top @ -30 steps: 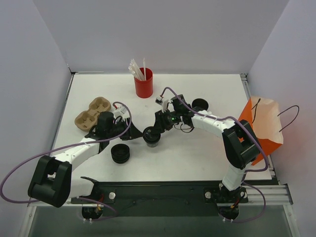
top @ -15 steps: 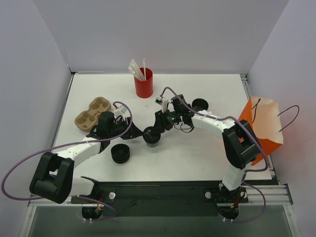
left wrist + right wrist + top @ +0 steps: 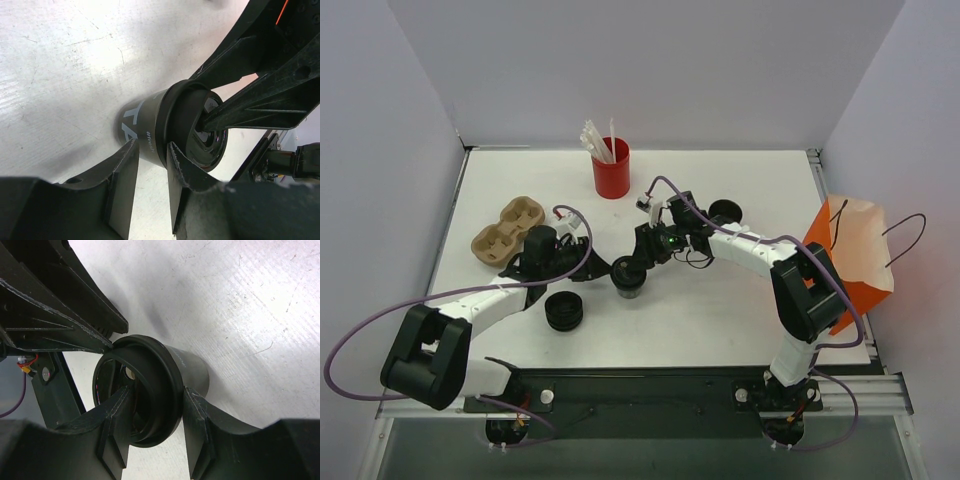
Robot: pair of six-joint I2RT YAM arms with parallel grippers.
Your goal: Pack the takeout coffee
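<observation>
**Left gripper (image 3: 151,150) closing in on the cup the right one is holding**

Left gripper: the jaws are standing partly apart, with a narrow gap and the cup's rim between the fingers. The tips are sitting at the wall of the takeout coffee cup (image 3: 142,127), just under its lid (image 3: 182,122). Whether they are touching or just short, I cannot tell. Over the last second this arm has been sliding in from the left toward the cup, and its jaws have been narrowing as it comes.

Right gripper (image 3: 157,397): it is not moving and is clamping across the lid's rim. One finger (image 3: 116,432) is lying over the recessed top and the other is running down the outside. It is steadying the cup upright at about the middle of the table (image 3: 720,310).

Reading: both arms are now working on one cup, so this looks like seating the lid or handing over, not carrying. The left jaws look too narrow to take the body, so I am expecting a brace or a pinch at the rim.

Elsewhere:
- The cardboard carrier (image 3: 506,228) is lying at the left with both wells empty.
- The stack of loose lids (image 3: 563,311) is sitting just beside the left arm.
- The red cup of straws (image 3: 611,170) is standing at the back.
- The orange paper bag (image 3: 855,265) is standing at the right edge, well apart from the cup.

I am seeing nothing packed, and the trip to the bag is not yet begun.
</observation>
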